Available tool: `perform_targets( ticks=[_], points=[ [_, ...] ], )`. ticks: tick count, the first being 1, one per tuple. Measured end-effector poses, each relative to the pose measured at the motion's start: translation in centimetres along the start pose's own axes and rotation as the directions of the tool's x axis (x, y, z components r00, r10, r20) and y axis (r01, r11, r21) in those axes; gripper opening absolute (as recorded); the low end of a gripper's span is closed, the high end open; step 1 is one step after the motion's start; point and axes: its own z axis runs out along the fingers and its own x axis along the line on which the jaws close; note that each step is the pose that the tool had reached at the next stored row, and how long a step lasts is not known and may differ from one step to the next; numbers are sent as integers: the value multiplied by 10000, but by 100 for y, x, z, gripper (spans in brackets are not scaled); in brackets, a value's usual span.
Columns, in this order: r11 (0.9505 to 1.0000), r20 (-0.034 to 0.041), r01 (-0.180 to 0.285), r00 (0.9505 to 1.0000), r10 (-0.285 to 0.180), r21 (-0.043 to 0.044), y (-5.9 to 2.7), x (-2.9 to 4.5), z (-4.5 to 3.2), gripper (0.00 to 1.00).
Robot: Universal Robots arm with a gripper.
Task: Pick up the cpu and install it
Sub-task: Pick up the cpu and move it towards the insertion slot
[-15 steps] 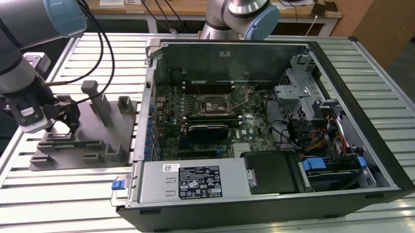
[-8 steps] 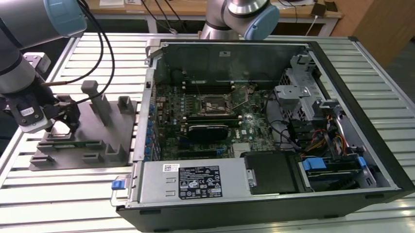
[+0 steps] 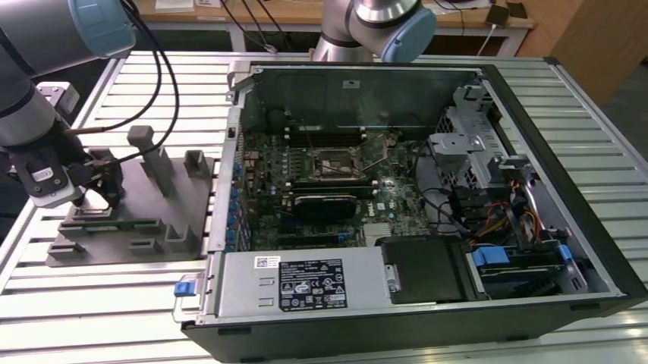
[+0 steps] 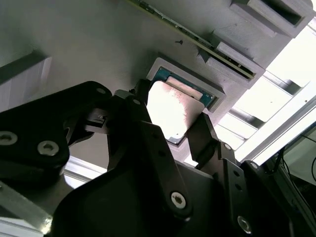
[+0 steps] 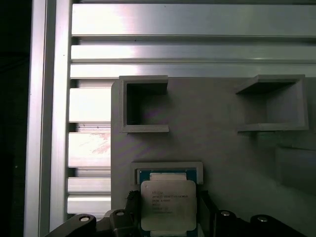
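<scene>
Gripper (image 5: 168, 201) closing on cpu (image 5: 168, 207), at grey block (image 5: 212, 143) recess

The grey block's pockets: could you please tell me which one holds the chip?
The low framed pocket at the tool holds the chip; the two boxy pockets look empty.

Print on the cpu (image 5: 168, 205) and the case label (image 3: 312, 284) seems unreadable.

My hand (image 5: 169, 200) runs off the first wrist view's edge; in the second wrist view it covers one edge of the cpu (image 4: 177, 106), and glare blanks the plate
</scene>
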Motion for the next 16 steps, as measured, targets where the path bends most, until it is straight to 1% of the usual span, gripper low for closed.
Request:
perform_targets(
  ticks=[7,9,13,16],
  points=[
    [10000,-1,0,10000,0,1,0,0,0,58],
    [10000,-1,0,10000,0,0,0,0,0,54],
    [10000,0,0,10000,0,0,0,0,1,54],
    [10000,2,0,10000,0,-2,1,0,-20,54]
  ],
)
